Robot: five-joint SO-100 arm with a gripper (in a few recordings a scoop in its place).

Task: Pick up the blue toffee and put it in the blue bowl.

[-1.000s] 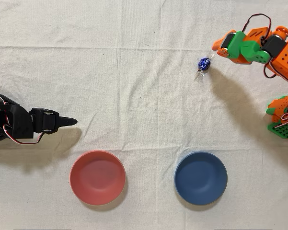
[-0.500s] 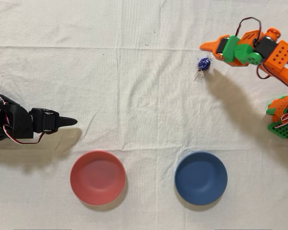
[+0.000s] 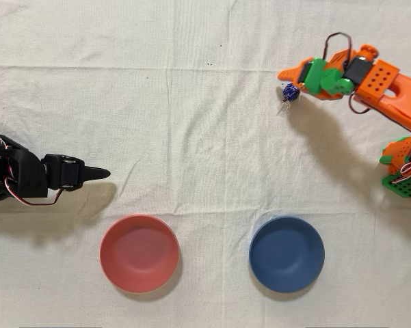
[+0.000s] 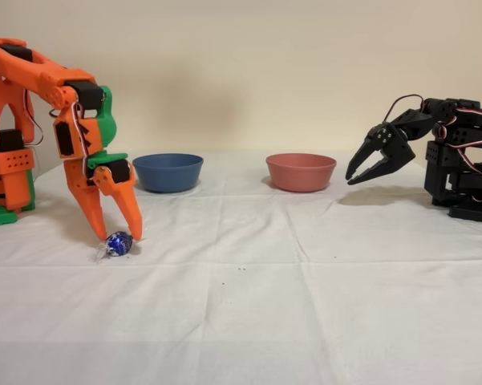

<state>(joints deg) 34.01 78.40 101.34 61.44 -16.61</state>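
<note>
**Straddling a foil-wrapped sweet with parted fingers**

Looking from the side, I see my orange arm's gripper (image 4: 116,228) pointing straight down at the white cloth (image 4: 305,281), its two tapered plastic fingers spread to a moderate gap with their tips at cloth level. The blue toffee (image 4: 119,243) lies on the cloth between those tips, not lifted; whether either finger touches it, I cannot tell. From overhead, the gripper (image 3: 287,82) sits at upper right, partly covering the toffee (image 3: 289,92).

I judge the toffee very light and firm at its round core, wrapped in shiny dark blue foil that looks slick. Its clear twisted ends are flimsy and would crumple or slip, so I would close on the round middle, gently, since it may roll or squirt out.

The cloth is matte, creased and wrinkled. The blue bowl (image 3: 286,253) is round, shallow and matte, well apart from the toffee near the bottom edge overhead; a pink-red bowl (image 3: 139,253) of like shape sits to its left there. A black arm (image 4: 433,156) stands idle.
</note>
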